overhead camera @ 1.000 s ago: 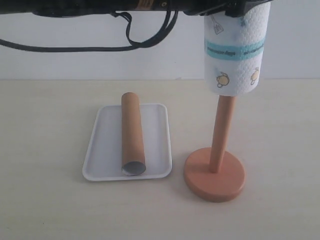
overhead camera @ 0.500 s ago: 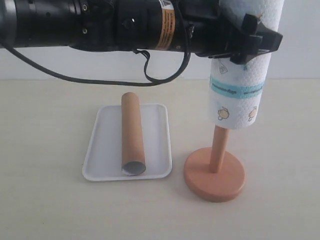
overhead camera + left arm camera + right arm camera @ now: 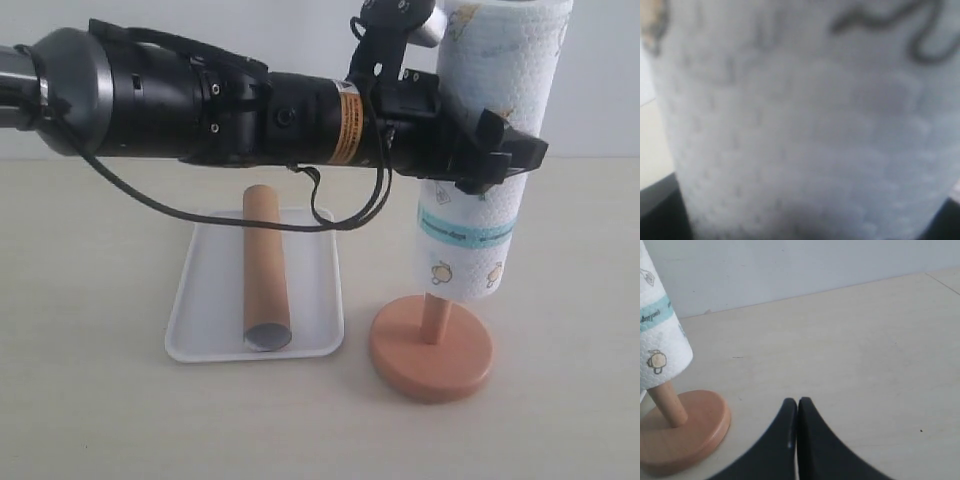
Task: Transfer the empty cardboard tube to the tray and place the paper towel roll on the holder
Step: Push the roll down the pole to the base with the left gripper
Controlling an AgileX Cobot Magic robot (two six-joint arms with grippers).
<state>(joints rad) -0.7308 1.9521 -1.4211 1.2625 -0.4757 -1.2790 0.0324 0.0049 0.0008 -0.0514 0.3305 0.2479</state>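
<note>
**Roll partway down the pole, not yet seated**

The tube [image 3: 265, 265] lies lengthwise in the tray [image 3: 205, 300], so that half looks done. The roll [image 3: 480, 170] stands near upright over the holder [image 3: 430, 350]. It is threaded on the pole [image 3: 433, 318], with a short stretch of bare wood showing between its lower end and the base.

Risks: if the roll tips off the pole's line, its core may bind and drag, which could rock or tip the holder on the table [image 3: 100, 420]. Letting go here would leave it to drop onto the base. The soft paper may also dent under a hard squeeze.

The left end effector [image 3: 490, 150] reaches across and clamps the roll around its middle, jaws wide on its girth. The roll [image 3: 805, 140] fills the left wrist view. The right end effector [image 3: 798, 407] is clenched and empty, near the holder.
</note>
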